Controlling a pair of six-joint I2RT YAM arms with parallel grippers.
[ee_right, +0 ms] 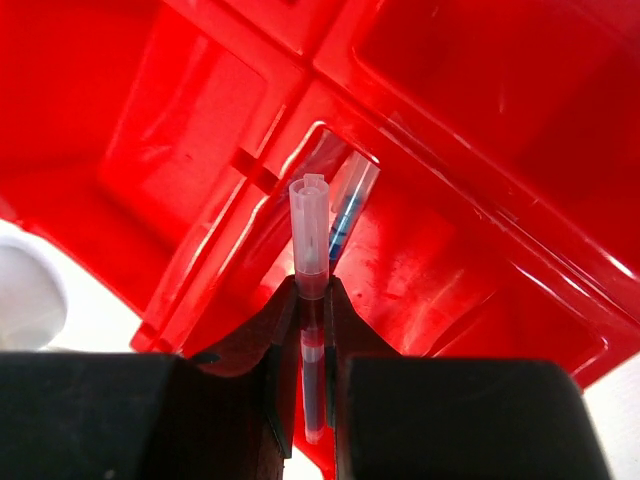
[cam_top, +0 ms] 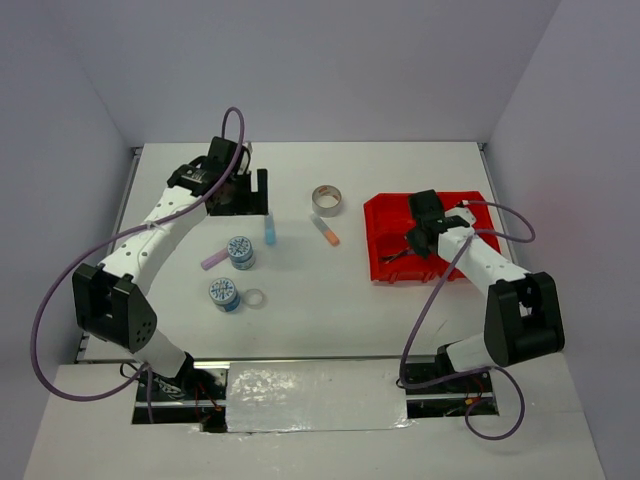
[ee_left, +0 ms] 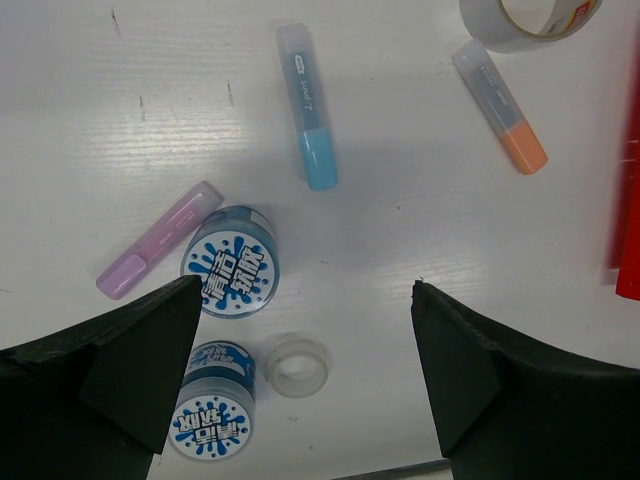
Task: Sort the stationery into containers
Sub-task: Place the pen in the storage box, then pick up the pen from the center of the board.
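Though unseen from above, right fingers point(ee_right: 252, 345) pinch a pen point(ee_right: 310, 225)

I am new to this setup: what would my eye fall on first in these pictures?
The bright red bin on the right side stands out first; the right end effector hangs over it, shut on a thin pen, with a blue pen lying inside. Left of it, the open left end effector hangs near a light-blue marker and a grey tape roll.
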